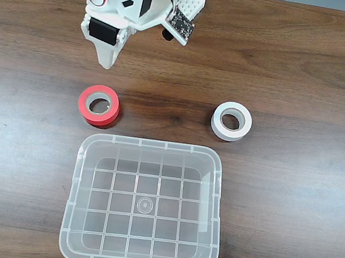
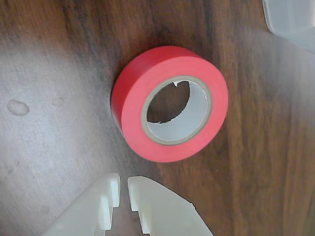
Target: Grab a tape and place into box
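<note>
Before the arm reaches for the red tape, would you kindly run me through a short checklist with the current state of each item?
1. Red tape lies flat, free of neighbours: ok.
2. Hand lined up short of the tape, not touching: ok.
3. Fingers wide enough to take the roll: not ok, nearly closed.
4. Clear plastic bin holds nothing: ok.
5. White tape well off the path: ok.

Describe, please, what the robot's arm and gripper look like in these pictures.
The arm is built of white plastic shells with black motor blocks set into them. Thin red, white and black wires loop at its top, a small dark circuit board hangs on one side, and a spot of orange shows near a perforated white plate. The gripper has two pale, cream-white plastic fingers with stepped, notched inner edges.
</note>
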